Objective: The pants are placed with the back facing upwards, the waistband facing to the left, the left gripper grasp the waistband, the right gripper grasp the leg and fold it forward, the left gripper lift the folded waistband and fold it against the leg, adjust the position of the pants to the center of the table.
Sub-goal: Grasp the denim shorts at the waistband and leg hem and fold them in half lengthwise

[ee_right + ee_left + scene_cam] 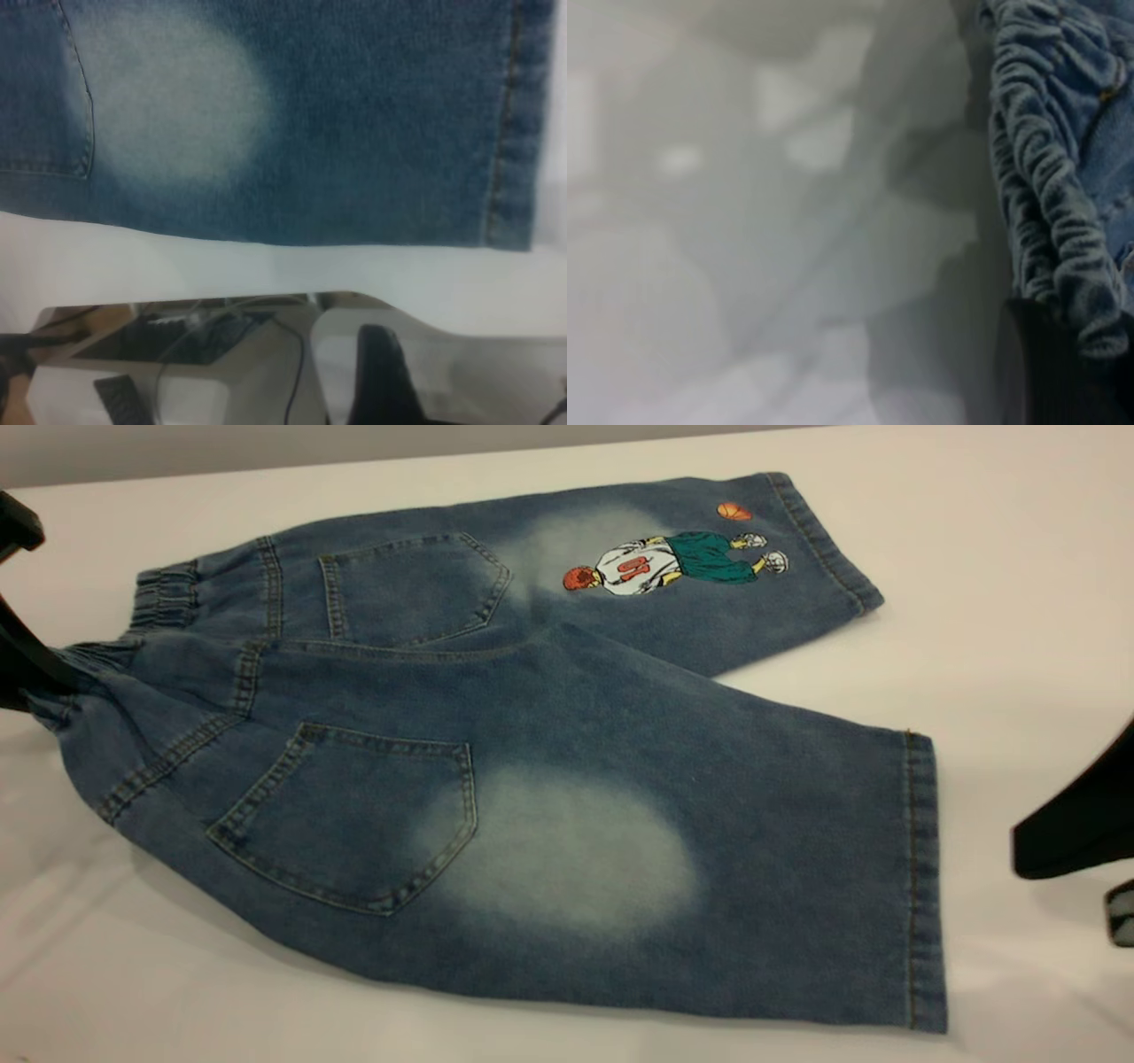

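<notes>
On the white glossy tabletop point(992, 584), blue denim shorts point(549, 717) lie back-up, near plain leg point(709, 850) hem facing bare room beside the black right gripper point(1076, 824), fingers unreadable. Farther left, the left gripper point(27, 664) pinches the gathered waistband point(164, 598).

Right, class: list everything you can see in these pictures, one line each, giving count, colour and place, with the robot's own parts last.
pants: one, blue denim, back up, spread across the table.
waistband: one, blue, gathered, at the pants' left end.
leg: one, blue with a pale patch, nearer the camera.
cartoon print: one, multicoloured, on the far leg.
table: one, white, under everything.
left hand: one, black, at the waistband.
right hand: one, black, right of the leg's hem, apart from it.
</notes>
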